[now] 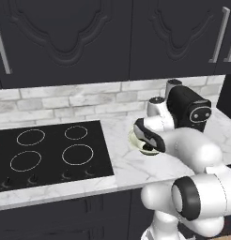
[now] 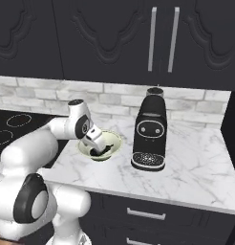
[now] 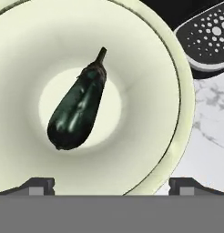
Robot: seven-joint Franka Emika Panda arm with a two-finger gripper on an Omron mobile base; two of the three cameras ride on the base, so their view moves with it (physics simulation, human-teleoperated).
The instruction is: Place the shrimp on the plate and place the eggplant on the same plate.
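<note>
You have the hand (image 2: 97,152) down inside the pale cream bowl (image 2: 115,139), which sits on the marble tabletop (image 2: 196,167) between the black cooktop (image 1: 51,152) and the black coffee machine (image 2: 150,131), about midway between the front edge and the tiled back wall. In the left base view the hand (image 1: 148,149) hangs over the same bowl (image 1: 133,139), and it covers only the upper right part of the bowl there.

Look at the hand view: the eggplant (image 3: 77,109) lies on the flat bottom of the bowl (image 3: 168,82), tilted, with its thin stem pointing up and to the right in that picture and its fat rounded end down and to the left. It lies ahead of the two fingertips (image 3: 38,185), nearer to the left one than to the right one, and clearly apart from both. Nothing sits between the tips. They stand wide apart at the two lower corners of that view, so the hand is spread and holds nothing.

In the right base view you can make out a dark shape in the bowl under the hand, but it is too small to tell the eggplant from the fingers there.

The perforated drip tray of the coffee machine (image 3: 207,38) shows at the upper right of the hand view, just beyond the bowl's rim.
</note>
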